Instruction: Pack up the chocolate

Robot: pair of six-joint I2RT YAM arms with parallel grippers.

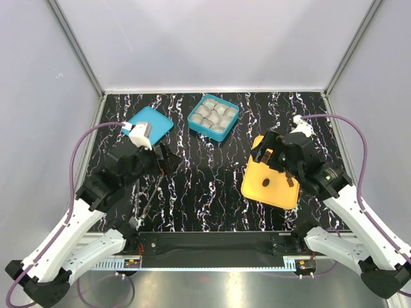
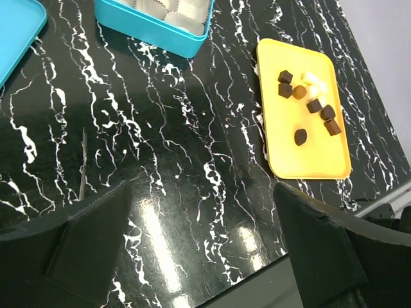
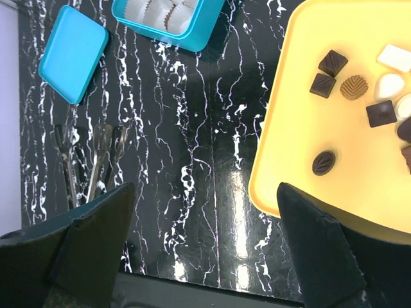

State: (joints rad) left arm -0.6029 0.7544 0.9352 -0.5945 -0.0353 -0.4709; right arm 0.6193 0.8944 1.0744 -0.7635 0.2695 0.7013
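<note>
So the bite-size chocolate pieces (image 3: pixel 323 162) are all loose on the flat yellow plastic tray (image 3: pixel 292 128), over on the right side of the black white-veined bench (image 2: pixel 192 160). None are in the square teal box (image 2: pixel 151 29) yet.

Handling guess: they'll be super light, rigid but easy to scuff or crack, and kinda slick on the glossy tops. I'd pinch each one gently across its flat sides, low down. The oval one sitting on its own looks like the easiest pick. The rest are bunched close together, so there's not much room to get around one.

Count: I get ten pieces: six dark, one lighter brown ridged one and three pale cream (a couple are cut off at the frame edge). The box holds what looks like nine grey pleated paper cups (image 1: pixel 212 115). There's one flat teal lid (image 3: pixel 74 54), plus metal tongs (image 3: pixel 96 167), maybe two pairs.

The left end effector (image 2: pixel 202 218) is spread wide and empty over bare bench. The right end effector (image 3: pixel 205 212) is also spread and empty, high above the tray's far left part.
</note>
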